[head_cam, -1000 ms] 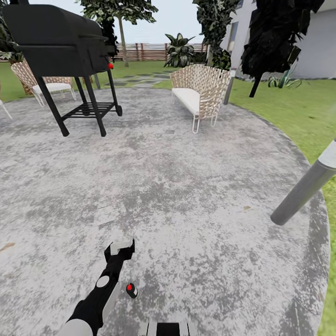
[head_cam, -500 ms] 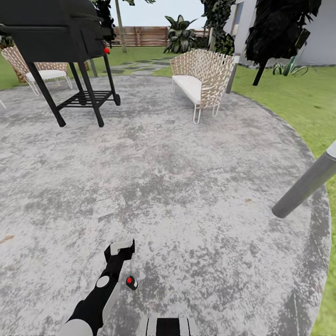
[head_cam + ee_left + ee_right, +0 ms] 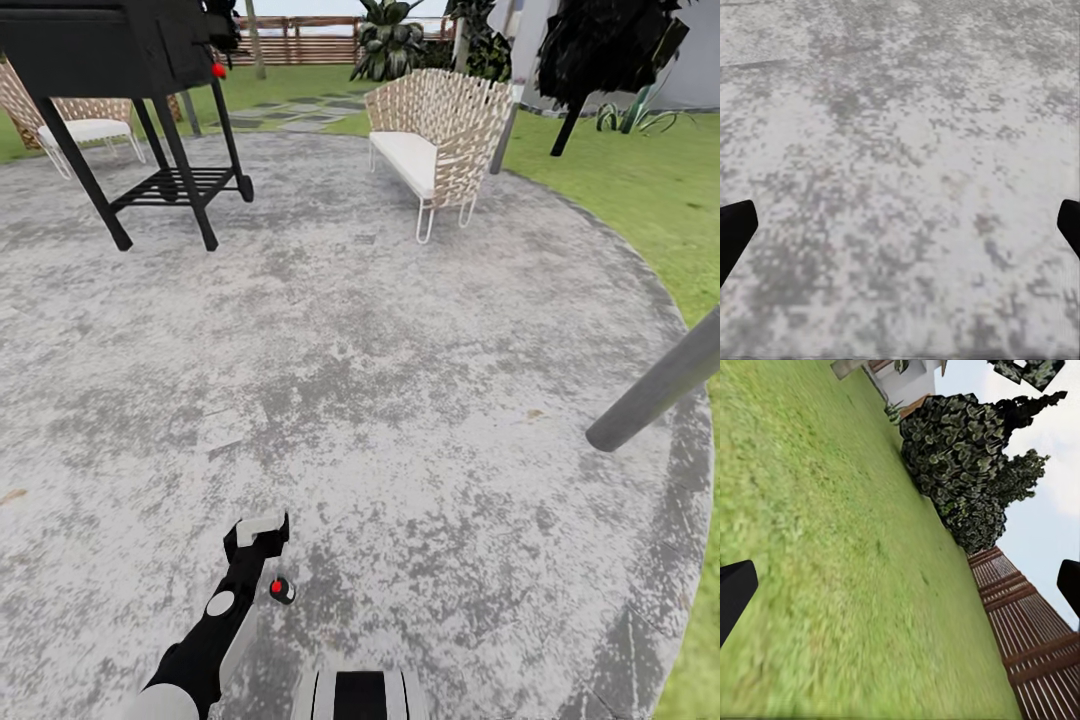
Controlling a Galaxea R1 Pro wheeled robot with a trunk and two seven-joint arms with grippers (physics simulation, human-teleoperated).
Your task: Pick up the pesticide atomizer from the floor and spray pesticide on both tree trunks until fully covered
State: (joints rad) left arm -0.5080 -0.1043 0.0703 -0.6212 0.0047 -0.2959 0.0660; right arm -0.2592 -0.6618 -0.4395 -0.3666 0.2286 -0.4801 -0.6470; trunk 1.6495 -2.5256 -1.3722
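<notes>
pesticide atomizer lies on paved floor, just beside left gripper | jaws spread, empty, not placed for grasping | right jaws also spread, over lawn

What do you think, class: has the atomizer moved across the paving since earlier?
No. The atomizer and the brown paving stain slid up the head view together, so the camera moved, not the atomizer.
</notes>
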